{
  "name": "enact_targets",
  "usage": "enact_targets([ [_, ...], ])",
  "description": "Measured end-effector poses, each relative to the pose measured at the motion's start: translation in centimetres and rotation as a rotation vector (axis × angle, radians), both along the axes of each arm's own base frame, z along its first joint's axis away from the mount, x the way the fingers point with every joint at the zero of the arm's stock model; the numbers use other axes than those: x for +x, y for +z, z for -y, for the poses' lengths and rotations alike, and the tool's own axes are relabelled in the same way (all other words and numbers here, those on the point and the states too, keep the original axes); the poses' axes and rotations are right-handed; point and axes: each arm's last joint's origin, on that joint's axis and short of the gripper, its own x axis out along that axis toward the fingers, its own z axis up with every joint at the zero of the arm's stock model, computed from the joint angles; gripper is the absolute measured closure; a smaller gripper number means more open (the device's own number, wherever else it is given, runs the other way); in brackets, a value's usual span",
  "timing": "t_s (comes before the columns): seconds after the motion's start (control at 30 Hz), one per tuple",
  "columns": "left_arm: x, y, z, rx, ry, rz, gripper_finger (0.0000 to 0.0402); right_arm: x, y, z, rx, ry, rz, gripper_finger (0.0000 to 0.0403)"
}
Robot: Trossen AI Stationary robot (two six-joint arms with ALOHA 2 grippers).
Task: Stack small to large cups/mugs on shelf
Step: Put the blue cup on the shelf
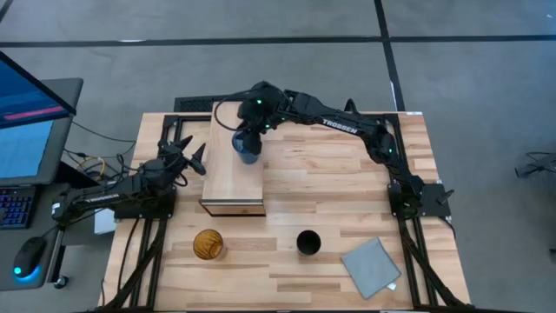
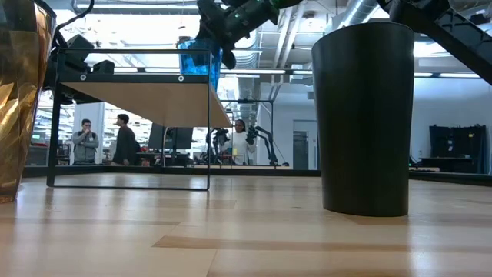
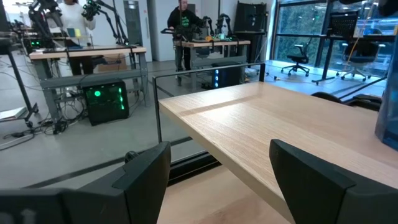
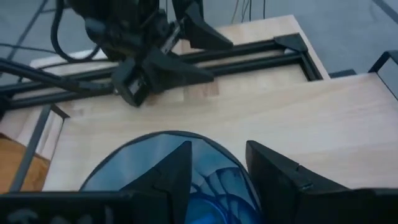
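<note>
The translucent blue cup (image 1: 247,148) is upright over the shelf (image 1: 228,178), near the shelf's far right side. My right gripper (image 1: 251,130) is open over its rim. In the low view the blue cup's (image 2: 200,55) base is level with the shelf's top (image 2: 146,96); whether it rests there I cannot tell. The amber cup (image 1: 208,244) and the black cup (image 1: 307,242) stand upright on the table near its front edge. My left gripper (image 1: 189,157) is open and empty just left of the shelf, and the shelf's top shows ahead of it (image 3: 280,134). My right gripper is around the blue cup's rim wall (image 4: 239,163), on the side toward the table's far edge. One finger (image 4: 166,174) looks to be inside the cup and the other (image 4: 277,177) outside. The fingers slant down toward the table's left. The cup is upright below them.
A grey-blue folded cloth (image 1: 372,268) lies at the table's front right. The near half of the shelf's top is bare wood. A black metal frame (image 1: 182,117) runs along the table's far edge. People stand in the room beyond the table (image 2: 123,140).
</note>
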Motion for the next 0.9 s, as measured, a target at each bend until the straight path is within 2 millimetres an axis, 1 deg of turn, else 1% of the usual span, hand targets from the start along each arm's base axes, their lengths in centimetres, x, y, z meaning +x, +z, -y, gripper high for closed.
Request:
enact_targets([
  [0.27, 0.0, 0.0, 0.0, 0.0, 0.0, 0.001, 0.0136, 0.2, 0.3, 0.1, -0.008, -0.006, 0.04, 0.0229],
  [0.5, 0.0, 0.0, 0.0, -0.001, 0.0, 0.001, 0.0136, 0.6, 1.1, 0.3, -0.007, -0.027, 0.126, 0.0231],
  [0.57, 0.0, 0.0, 0.0, 0.0, 0.0, 0.001, 0.0136, 0.5, 1.5, 0.3, -0.011, -0.027, 0.139, 0.0231],
  [0.67, 0.0, 0.0, 0.0, 0.0, 0.0, 0.0, 0.0136, 0.2, 2.5, 0.2, -0.022, -0.023, 0.179, 0.0232],
  [0.77, 0.0, 0.0, 0.0, 0.0, 0.0, 0.0, 0.0136, -0.7, 4.3, -0.3, -0.018, 0.003, 0.217, 0.0234],
  [0.9, 0.0, 0.0, 0.0, 0.0, 0.001, 0.0, 0.0136, -2.3, 6.9, -1.5, 0.01, 0.083, 0.262, 0.0237],
])
